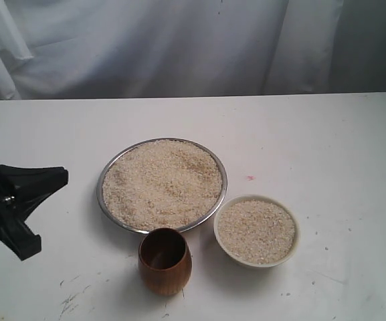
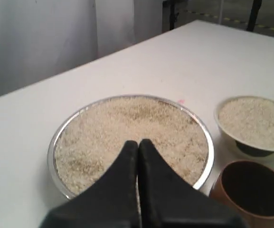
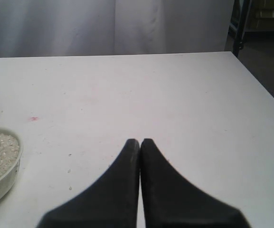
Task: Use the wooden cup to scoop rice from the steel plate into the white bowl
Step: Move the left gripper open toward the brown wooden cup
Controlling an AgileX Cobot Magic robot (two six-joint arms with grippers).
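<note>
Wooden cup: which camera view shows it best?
The exterior view: the wooden cup stands whole and upright, its dark inside visible. The left wrist view cuts it off at the frame edge; the right wrist view does not show it.

Left hand and right hand each hover with jaws closed tight together

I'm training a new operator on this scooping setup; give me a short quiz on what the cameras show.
1. True or false: the wooden cup stands upright and empty.
2. Of the steel plate and the white bowl, which holds rice? A plate only; B bowl only; C both.
3. Fill in: in its wrist view, the right hand is ___ (open or shut).
Key: 1 true; 2 C; 3 shut.
</note>
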